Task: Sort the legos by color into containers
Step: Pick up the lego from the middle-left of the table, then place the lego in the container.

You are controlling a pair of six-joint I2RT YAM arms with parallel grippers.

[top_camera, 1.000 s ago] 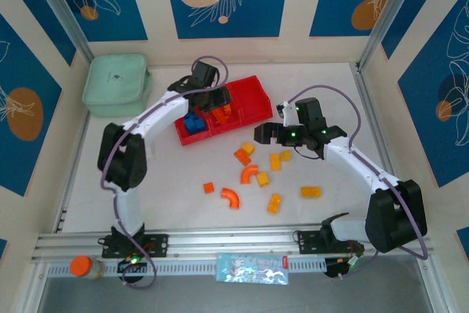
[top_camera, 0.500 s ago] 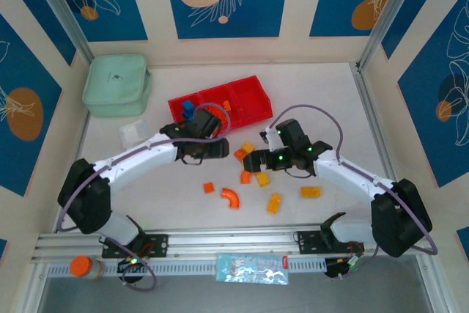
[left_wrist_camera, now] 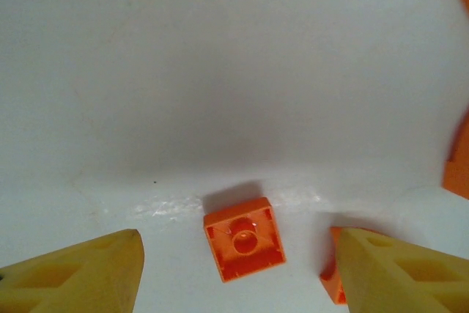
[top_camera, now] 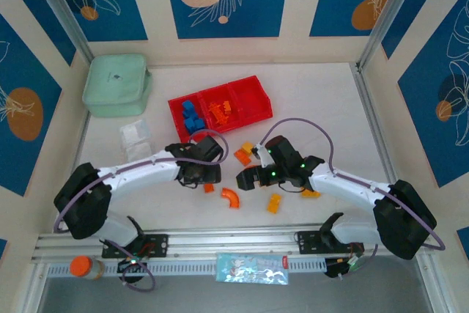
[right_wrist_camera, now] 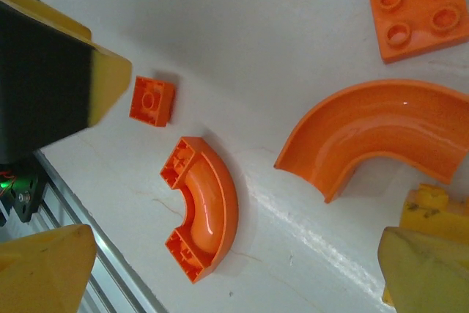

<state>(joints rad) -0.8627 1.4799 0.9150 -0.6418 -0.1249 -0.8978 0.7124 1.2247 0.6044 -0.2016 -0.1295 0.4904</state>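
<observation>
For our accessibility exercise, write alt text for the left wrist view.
A small orange square brick lies hollow side up on the white table, between the yellow fingers of the open left gripper. Other orange pieces show at the right edge.

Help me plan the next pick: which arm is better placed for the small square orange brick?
Left: the left tool, open, straddles the small square brick. The right tool, also open, hangs over an orange arch instead.

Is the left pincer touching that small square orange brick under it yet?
Apart. The left wrist view shows the small square brick lying between the open left pincer's fingers, with bare table visible on both sides.
</observation>
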